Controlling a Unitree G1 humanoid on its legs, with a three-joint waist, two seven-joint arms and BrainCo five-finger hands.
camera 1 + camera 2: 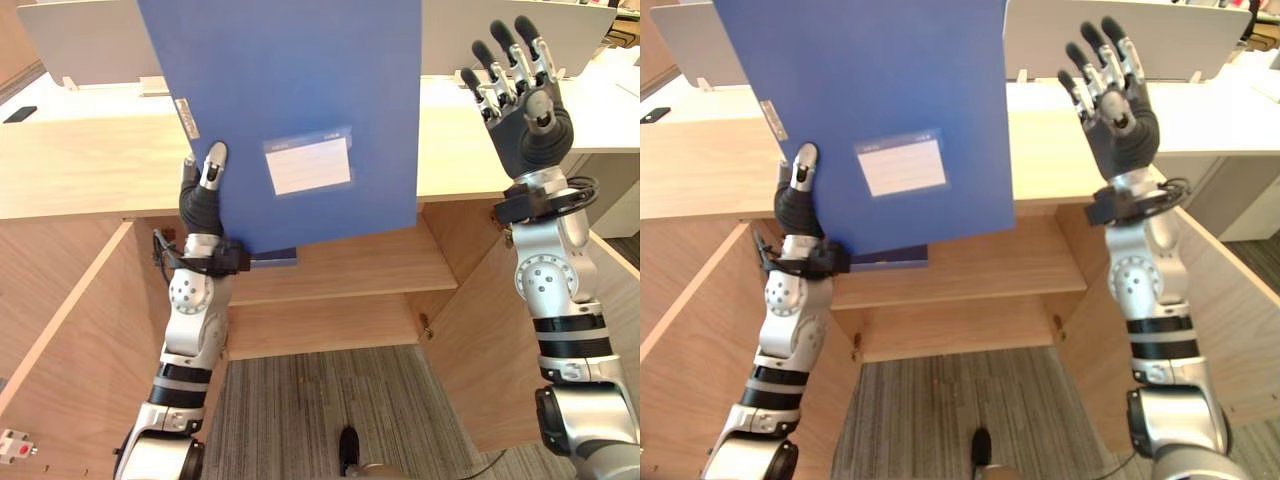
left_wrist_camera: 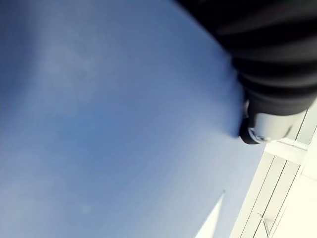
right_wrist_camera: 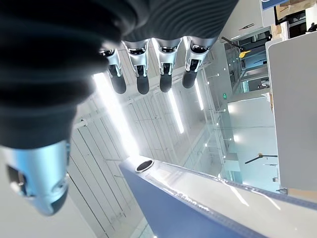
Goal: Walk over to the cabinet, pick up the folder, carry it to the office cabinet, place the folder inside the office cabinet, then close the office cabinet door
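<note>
Front label (image 1: 308,165): white card on the blue folder (image 1: 300,80), its print too faint to read.
Edge strip (image 1: 187,118): grey, marks illegible.
Readable text: none.

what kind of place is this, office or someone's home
Most likely an office. The left robot hand holds up a blue folder above an open wooden cabinet. White desks stand behind, and the floor is grey striped carpet.

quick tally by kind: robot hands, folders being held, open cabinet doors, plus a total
hands: 2, left hand and right hand
blue folder held in the left hand: 1
open cabinet doors: 2, left door and right door
total: 5
</note>
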